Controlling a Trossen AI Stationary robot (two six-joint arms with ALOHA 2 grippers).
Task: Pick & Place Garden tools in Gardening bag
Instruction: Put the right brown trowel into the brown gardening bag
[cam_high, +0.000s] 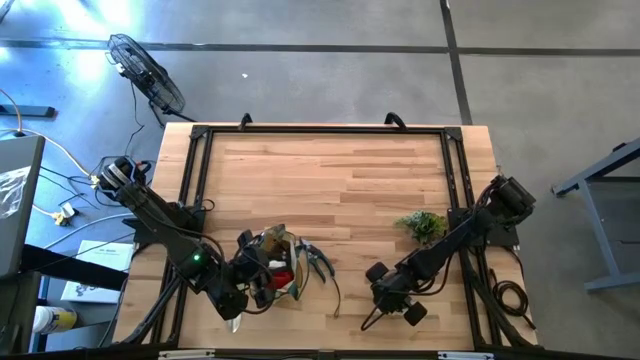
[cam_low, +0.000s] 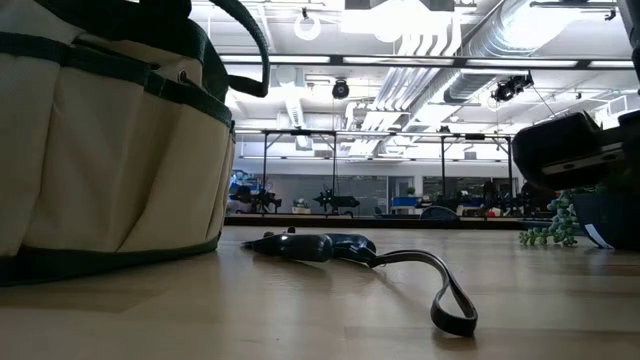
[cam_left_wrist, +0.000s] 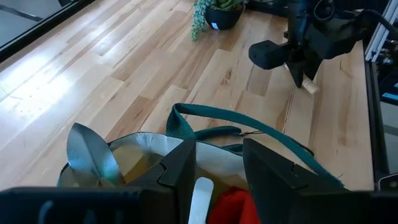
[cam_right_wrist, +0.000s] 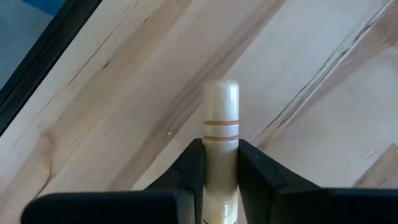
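Note:
The tan gardening bag (cam_high: 272, 266) with green trim stands near the front, left of middle. A trowel blade (cam_left_wrist: 87, 155) and a red cloth (cam_left_wrist: 233, 206) show inside it. My left gripper (cam_left_wrist: 216, 163) is at the bag's near-left rim, its fingers apart over the mouth with a pale strip (cam_left_wrist: 200, 194) between them. Dark-handled pruners (cam_low: 320, 246) with a strap loop lie flat on the table right of the bag. My right gripper (cam_high: 385, 297), right of the pruners, is shut on a pale wooden-handled tool (cam_right_wrist: 221, 124). The tool's metal end is hidden. My left gripper: whether its fingers (cam_left_wrist: 181, 169) touch the bag's rim or the pale strip I cannot tell. My right gripper pinches the wooden handle's two sides (cam_right_wrist: 221, 163) between its fingers, a little back from the rounded free end (cam_right_wrist: 221, 93). That end sticks out past the fingertips. The fingers slant down from the right; whether the tool is clear of the table cannot be told.
A small leafy plant (cam_high: 422, 225) stands at the right, beyond my right gripper. The bag's green loop handle (cam_left_wrist: 249, 127) leans out past its right rim. A black frame (cam_high: 320, 130) runs round the wooden table (cam_high: 330, 180). Bare wood lies across the far half.

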